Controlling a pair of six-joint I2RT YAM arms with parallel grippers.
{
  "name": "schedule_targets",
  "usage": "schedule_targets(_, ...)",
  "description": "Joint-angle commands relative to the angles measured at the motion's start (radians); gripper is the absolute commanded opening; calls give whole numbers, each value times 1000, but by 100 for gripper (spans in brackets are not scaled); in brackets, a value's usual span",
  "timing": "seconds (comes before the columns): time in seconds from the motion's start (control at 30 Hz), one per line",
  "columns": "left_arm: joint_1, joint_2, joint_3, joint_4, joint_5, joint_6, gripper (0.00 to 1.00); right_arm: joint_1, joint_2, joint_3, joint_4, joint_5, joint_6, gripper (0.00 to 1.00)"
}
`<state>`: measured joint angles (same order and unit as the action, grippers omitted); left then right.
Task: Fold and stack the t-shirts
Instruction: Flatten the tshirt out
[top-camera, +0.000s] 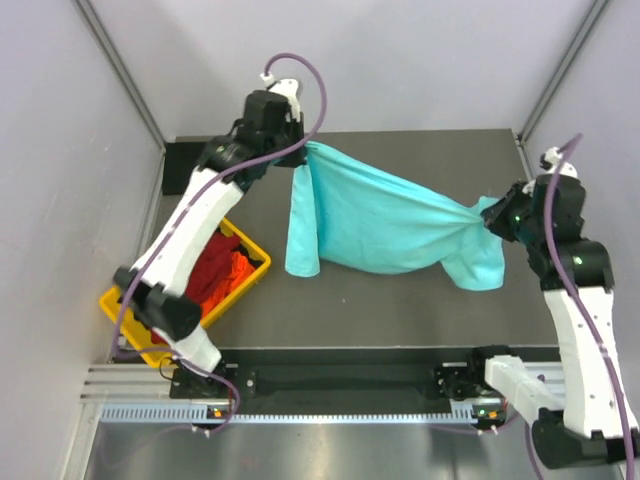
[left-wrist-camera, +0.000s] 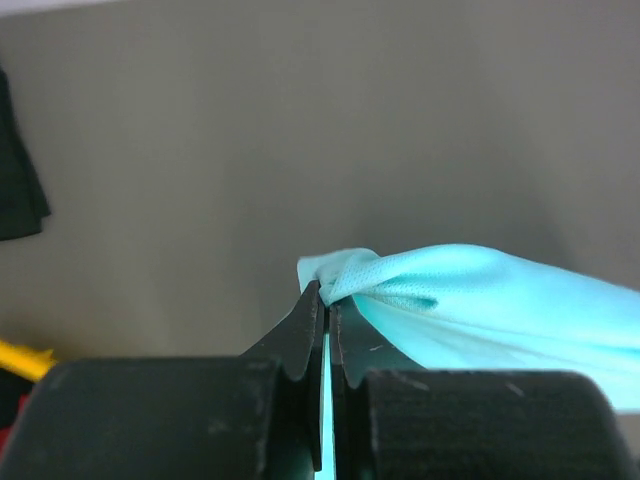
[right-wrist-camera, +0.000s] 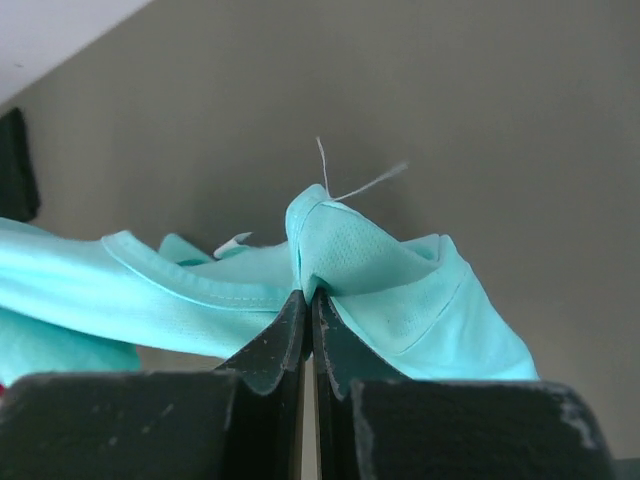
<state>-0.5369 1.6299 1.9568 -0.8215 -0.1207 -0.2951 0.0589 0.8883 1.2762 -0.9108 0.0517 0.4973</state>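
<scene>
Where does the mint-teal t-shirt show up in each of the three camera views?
Top external: mint-teal t-shirt stretched across the table between left gripper and right gripper.
Left wrist: the shirt sits lower right, pinched at the shut jaws' tips.
Right wrist: it spans the lower half, pinched at centre.
Shared landmark: black item at the table's far-left corner, on the left edge of both wrist views.

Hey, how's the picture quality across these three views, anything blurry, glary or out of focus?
Top external view: evenly lit and sharp, with glare on the metal rail at the near edge. Left wrist view: the mint t-shirt weave is crisp at the left pincer, the table behind soft. Right wrist view: cloth and loose threads at the right pincer sharp, background blurred.
</scene>
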Motion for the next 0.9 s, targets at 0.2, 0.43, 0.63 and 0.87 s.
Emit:
schedule_targets(0.2,212,485,209,474,193,-74,0,-22,443,-77,332,23,-23,1)
schedule_targets(0.43,215,699,376,602,240,-105,52,-91,733,159,356,-16,-43,46)
schedule_targets(0.63,177,501,165,460,138,-4,53,-165,720,157,228,-15,-2,57)
schedule_targets(0.87,17,185,-324,489,188,-24,51,-260,459,-221,315,-84,87,50)
